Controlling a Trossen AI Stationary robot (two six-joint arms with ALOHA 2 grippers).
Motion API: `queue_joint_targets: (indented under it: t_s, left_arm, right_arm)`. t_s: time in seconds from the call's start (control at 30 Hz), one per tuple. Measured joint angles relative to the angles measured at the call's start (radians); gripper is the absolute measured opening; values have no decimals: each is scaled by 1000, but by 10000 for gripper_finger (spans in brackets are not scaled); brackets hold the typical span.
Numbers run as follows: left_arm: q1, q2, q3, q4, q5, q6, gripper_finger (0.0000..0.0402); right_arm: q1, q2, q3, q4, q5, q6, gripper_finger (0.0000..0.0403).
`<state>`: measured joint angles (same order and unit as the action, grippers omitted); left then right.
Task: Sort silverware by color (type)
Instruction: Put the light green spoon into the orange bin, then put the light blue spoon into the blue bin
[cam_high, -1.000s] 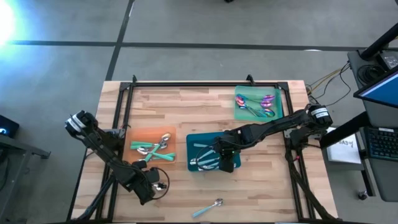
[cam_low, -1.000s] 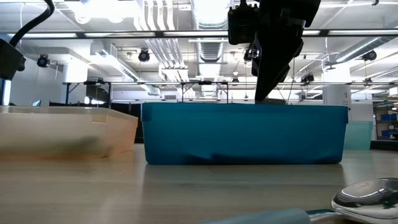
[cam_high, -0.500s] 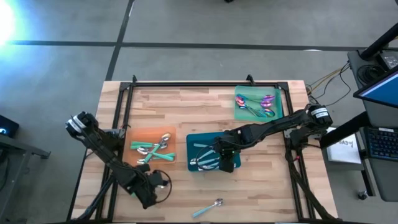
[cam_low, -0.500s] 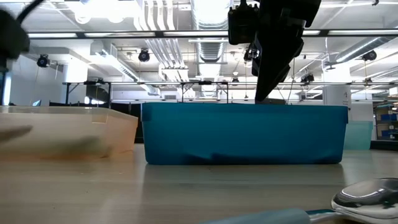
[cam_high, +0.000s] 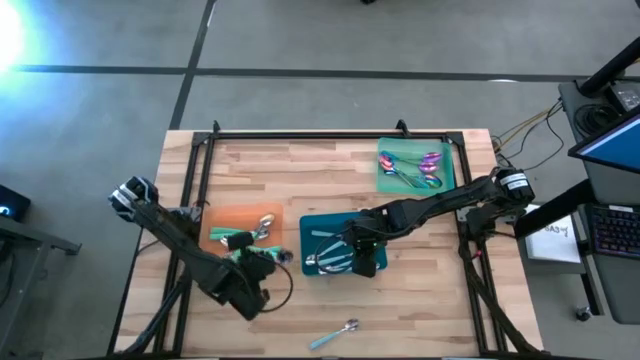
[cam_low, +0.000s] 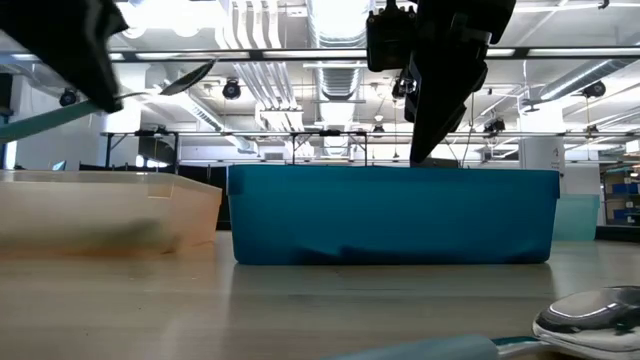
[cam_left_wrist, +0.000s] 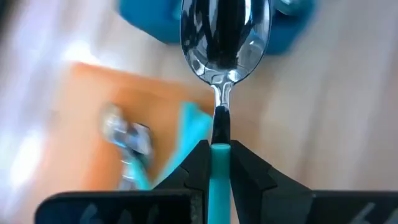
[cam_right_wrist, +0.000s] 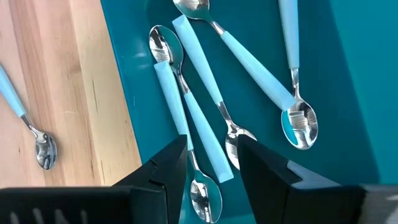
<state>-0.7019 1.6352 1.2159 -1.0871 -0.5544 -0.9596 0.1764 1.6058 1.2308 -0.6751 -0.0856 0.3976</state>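
Wood-plank table (cam_high: 300, 170) w/ black metal frame (cam_high: 330, 132) round the edges, standing on grey floor (cam_high: 300, 40) crossed by dark lines. 3 flat trays on top: orange tray (cam_high: 222, 219) near left, teal tray (cam_high: 322, 228) at centre just beside it w/ small gap, green tray (cam_high: 448, 165) at far side, right of centre, just behind the teal one. Right of table: desk w/ keyboard (cam_high: 608, 230), blue-lit screen (cam_high: 610, 138), white paper (cam_high: 552, 240), loose cables (cam_high: 530, 125). Low view: teal tray wall (cam_low: 395, 215) fills the middle, translucent orange one (cam_low: 100, 210) to its left; behind, ceiling pipes (cam_low: 250, 50) + lights.
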Motion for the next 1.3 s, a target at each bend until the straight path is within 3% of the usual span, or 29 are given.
queue_joint_targets:
  t_s: [0.2,0.57,0.93,1.07,1.3]
  left_arm:
    - [82,-3,12,-161,-23,39,22]
    - [166,-57,-241,-198,112,-63,24]
    - [165,-52,-225,-170,93,-95,165]
    - [154,-52,-151,-7,93,14,178]
    - [72,-38,-119,633,105,428,148]
  right_arm:
    - [0,0,0,-1,0,3,132]
    - [0,0,0,-2,0,8,132]
    - [1,-1,5,-16,-3,21,132]
    - [3,-7,16,-35,-86,55,132]
    - [71,-14,41,-35,-125,-6,132]
